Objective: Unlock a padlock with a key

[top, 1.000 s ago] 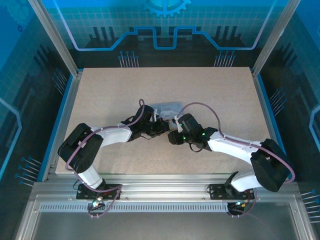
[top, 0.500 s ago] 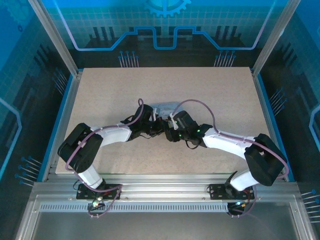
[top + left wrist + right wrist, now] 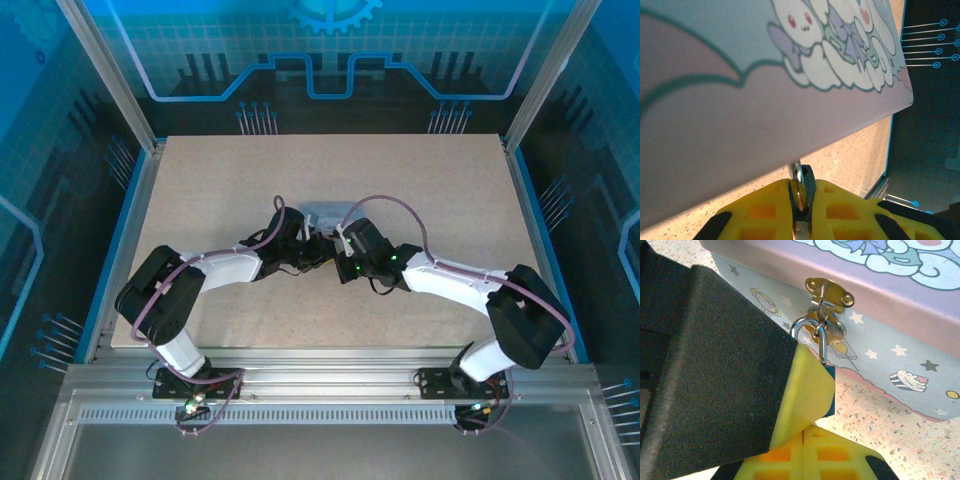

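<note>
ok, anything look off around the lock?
Nothing stands out. The padlock hangs through the hasp on the box, and the left gripper pinches it. No damage shows.

a pale blue tin box with a pink cartoon lid [image 3: 900, 347] stands on the speckled beige surface [image 3: 900, 440]. the silver shackle of a dark-bodied metal padlock [image 3: 823, 349] loops through the box's brass hasp [image 3: 830, 292]. the left end effector's black, yellow-padded finger [image 3: 802, 390] covers most of the padlock body. below it, the right end effector [image 3: 804, 439] shows yellow ribbed fingers pressed together
</note>
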You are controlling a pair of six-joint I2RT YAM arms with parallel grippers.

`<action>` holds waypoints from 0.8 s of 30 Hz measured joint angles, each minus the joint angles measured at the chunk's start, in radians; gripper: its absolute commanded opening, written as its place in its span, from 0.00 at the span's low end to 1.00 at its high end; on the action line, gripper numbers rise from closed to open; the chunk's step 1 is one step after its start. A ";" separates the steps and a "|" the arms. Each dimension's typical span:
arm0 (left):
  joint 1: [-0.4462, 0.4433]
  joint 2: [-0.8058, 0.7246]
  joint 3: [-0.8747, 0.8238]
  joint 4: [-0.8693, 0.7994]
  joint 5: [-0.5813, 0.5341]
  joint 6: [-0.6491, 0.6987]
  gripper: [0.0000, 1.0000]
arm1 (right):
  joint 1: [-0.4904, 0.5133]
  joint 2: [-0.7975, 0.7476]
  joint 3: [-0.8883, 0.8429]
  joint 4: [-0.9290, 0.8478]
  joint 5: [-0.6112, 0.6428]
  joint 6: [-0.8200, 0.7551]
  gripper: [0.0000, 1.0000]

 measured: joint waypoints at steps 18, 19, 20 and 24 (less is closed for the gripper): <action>0.000 0.005 -0.014 0.026 0.006 0.001 0.05 | -0.001 -0.057 -0.053 0.015 -0.027 0.004 0.36; 0.000 0.007 -0.016 0.025 0.008 0.002 0.05 | -0.001 -0.070 -0.061 0.015 -0.027 0.004 0.36; 0.000 0.008 -0.018 0.025 0.008 0.003 0.06 | -0.001 -0.081 -0.067 0.015 -0.026 0.005 0.36; 0.000 0.016 -0.027 0.023 0.008 0.005 0.06 | -0.005 -0.116 -0.090 0.016 -0.024 0.009 0.36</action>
